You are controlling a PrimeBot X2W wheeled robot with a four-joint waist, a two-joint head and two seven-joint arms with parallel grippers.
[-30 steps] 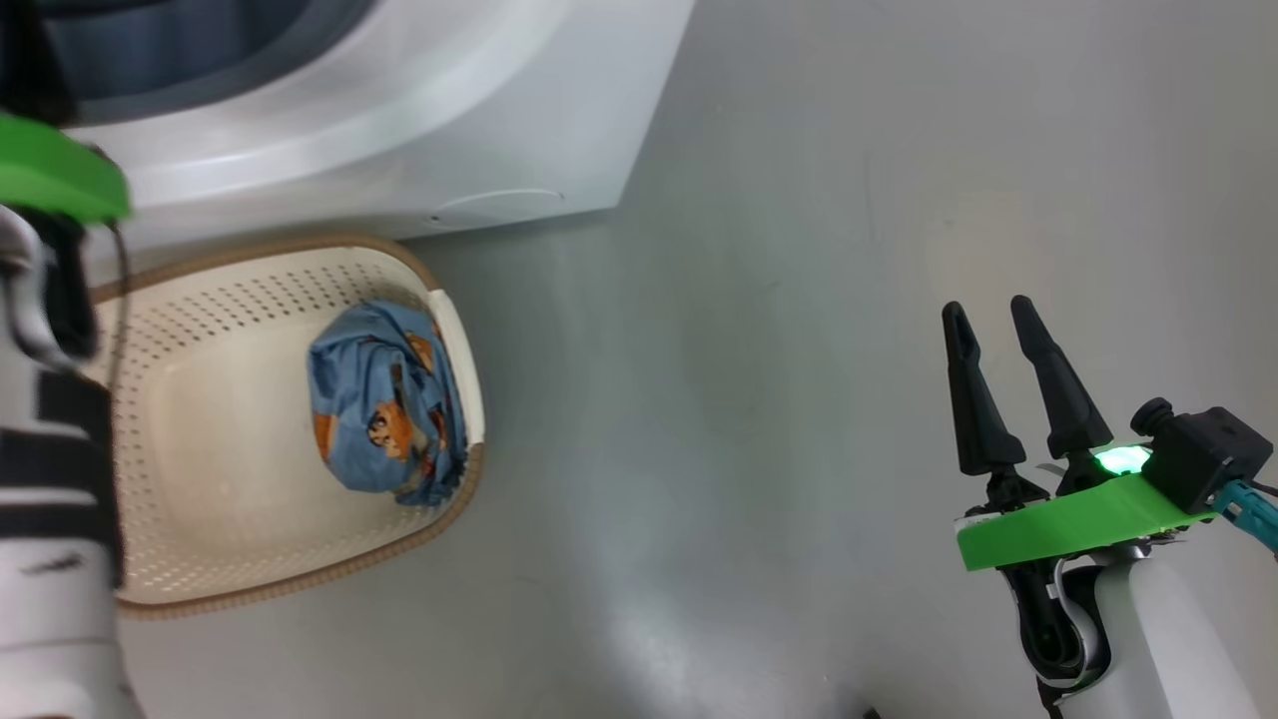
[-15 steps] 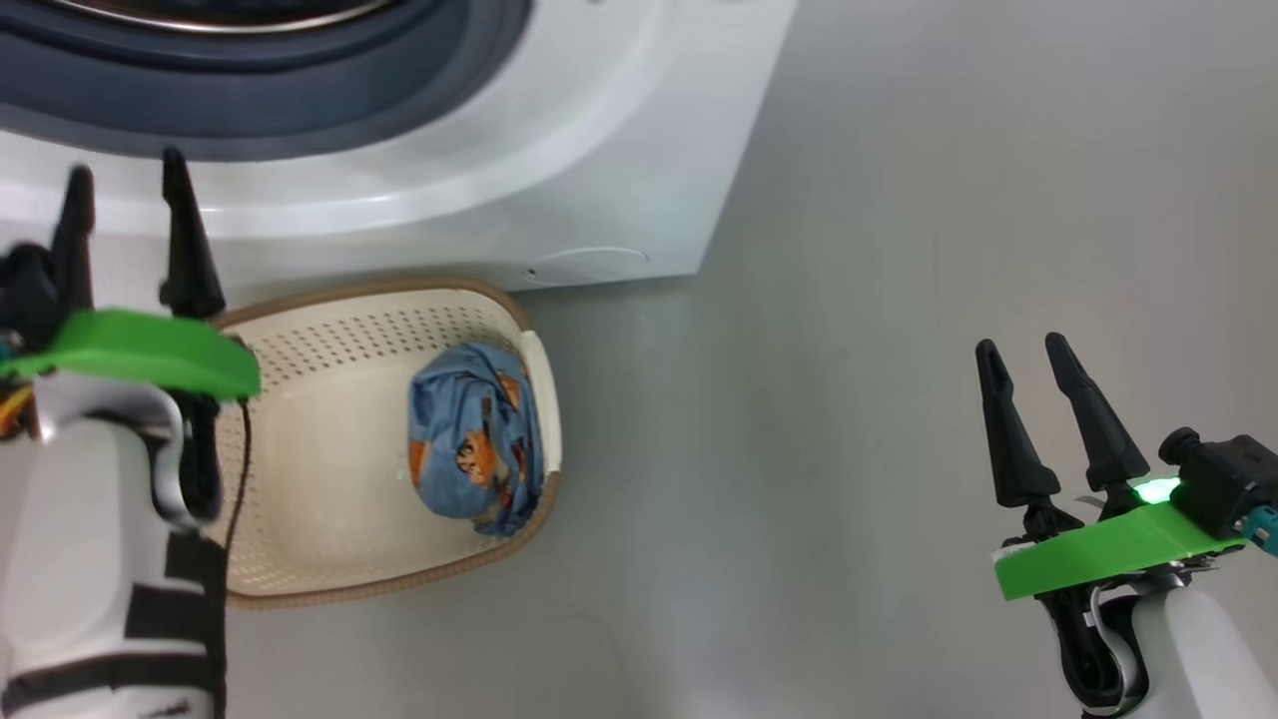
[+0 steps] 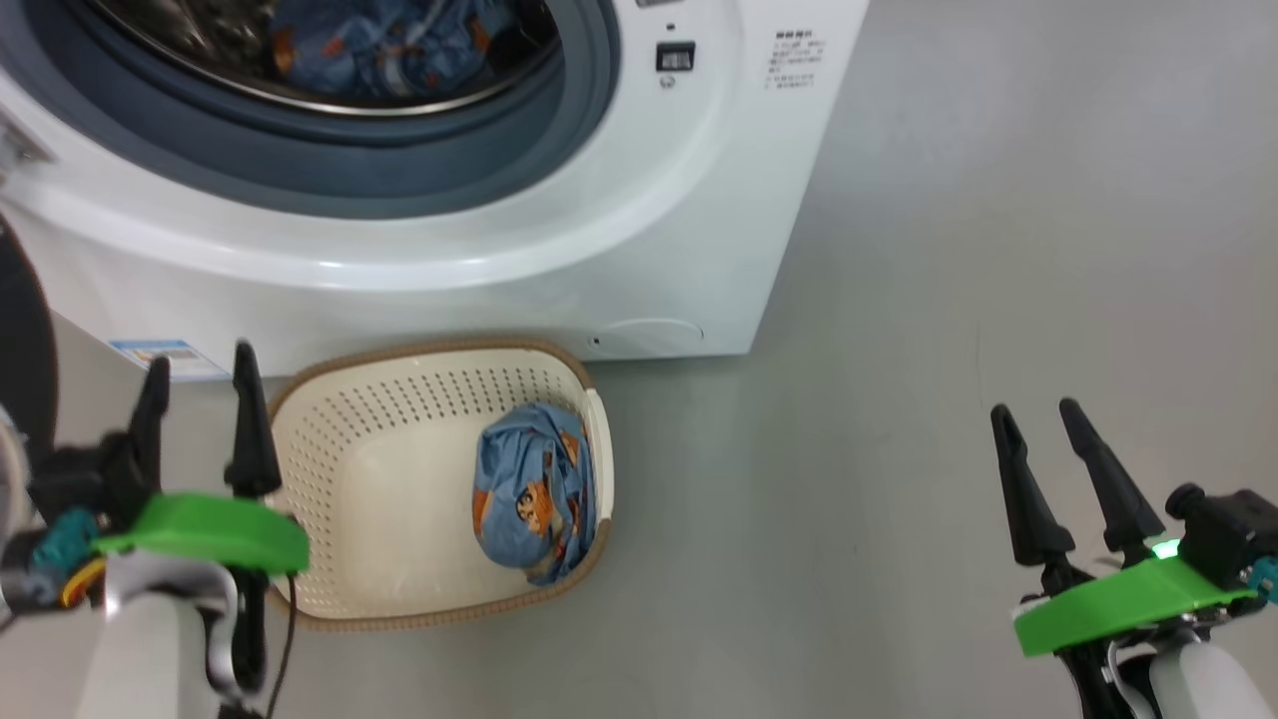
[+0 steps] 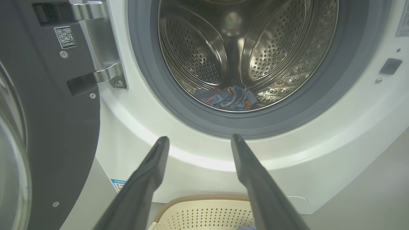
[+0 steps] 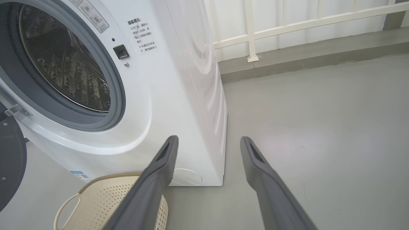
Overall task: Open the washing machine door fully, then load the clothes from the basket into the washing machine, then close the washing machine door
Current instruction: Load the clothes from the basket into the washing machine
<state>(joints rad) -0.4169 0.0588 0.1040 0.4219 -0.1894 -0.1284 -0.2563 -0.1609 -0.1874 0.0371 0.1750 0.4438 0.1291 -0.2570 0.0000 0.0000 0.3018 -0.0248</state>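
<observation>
There, the white washing machine point(image 3: 649, 200) stood at the far side, its black door point(image 4: 48, 127) swung open to the left. The basket point(image 3: 329, 439) sat on the floor point(image 3: 899, 399) just before it, one clothes bundle point(image 3: 529, 489) against its right wall; another bundle point(image 4: 227, 97) lay in the drum point(image 4: 198, 48). The left gripper point(image 3: 200, 358) hung by the basket's left rim, the right gripper point(image 3: 1035, 408) well to the right, both with fingers apart and empty.

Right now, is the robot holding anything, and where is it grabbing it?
Nothing is held. The left gripper and right gripper are both open and empty. One bundle lies in the basket, a second bundle in the washing machine.
</observation>
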